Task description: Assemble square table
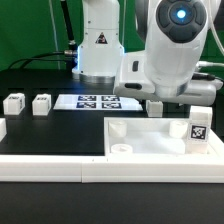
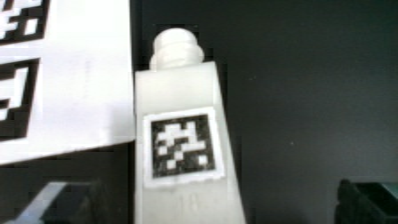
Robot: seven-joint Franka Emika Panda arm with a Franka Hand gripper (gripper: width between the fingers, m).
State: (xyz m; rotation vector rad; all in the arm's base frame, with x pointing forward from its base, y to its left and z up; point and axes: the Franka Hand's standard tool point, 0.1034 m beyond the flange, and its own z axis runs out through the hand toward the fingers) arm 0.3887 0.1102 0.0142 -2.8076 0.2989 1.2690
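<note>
Robotics lab: green backdrop (image 1: 25,25), black table (image 1: 50,135), marker board (image 1: 70,101), robot arm (image 1: 172,45).

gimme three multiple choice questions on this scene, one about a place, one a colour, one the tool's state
1. Where do the two small legs stand relative to the marker board?
A) on the exterior view's left of it
B) on top of it
C) in the tool

2. What colour is the work surface?
A) red
B) black
C) brown

3. The tool is:
A) shut on a leg
B) shut, empty
C) open

Answers:
1. A, both stand on the bare surface, clear of the board.
2. B, it is black around the white parts.
3. C, in the wrist view its fingers stand apart on either side of a tagged leg.
</note>
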